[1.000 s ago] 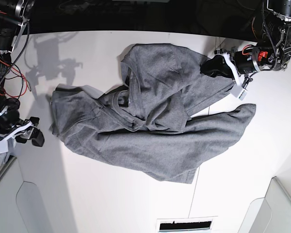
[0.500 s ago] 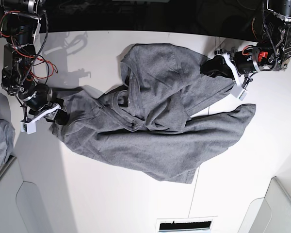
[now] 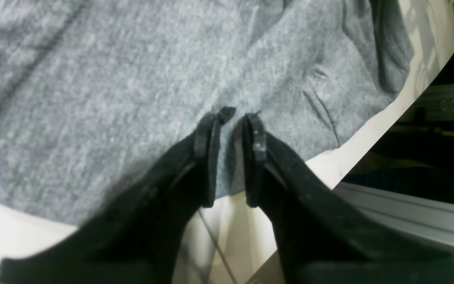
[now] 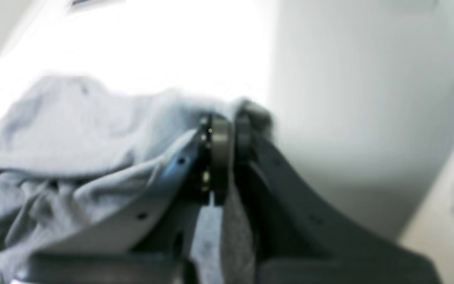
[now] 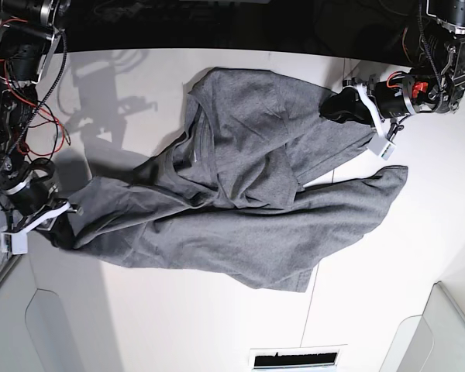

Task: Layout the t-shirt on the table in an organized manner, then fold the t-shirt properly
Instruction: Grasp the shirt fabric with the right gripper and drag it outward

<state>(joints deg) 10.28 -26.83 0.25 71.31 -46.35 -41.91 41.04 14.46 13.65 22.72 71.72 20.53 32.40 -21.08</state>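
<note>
While my right pincer point(image 5: 56, 219) is clamped on the t-shirt point(image 5: 248, 201) near one counter point(image 5: 178, 310) edge, my left pincer point(image 5: 337, 108) hovers part open over its far side.

Both arms reach outward, right tool point(image 4: 227, 130) clamped and left tool point(image 3: 231, 118) part open.

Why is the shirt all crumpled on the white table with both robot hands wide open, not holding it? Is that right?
Not quite. The t-shirt is crumpled on the table, but only the right hand is pinching it. The right gripper grips cloth in the right wrist view; the left gripper is part open above it in the left wrist view.
</note>
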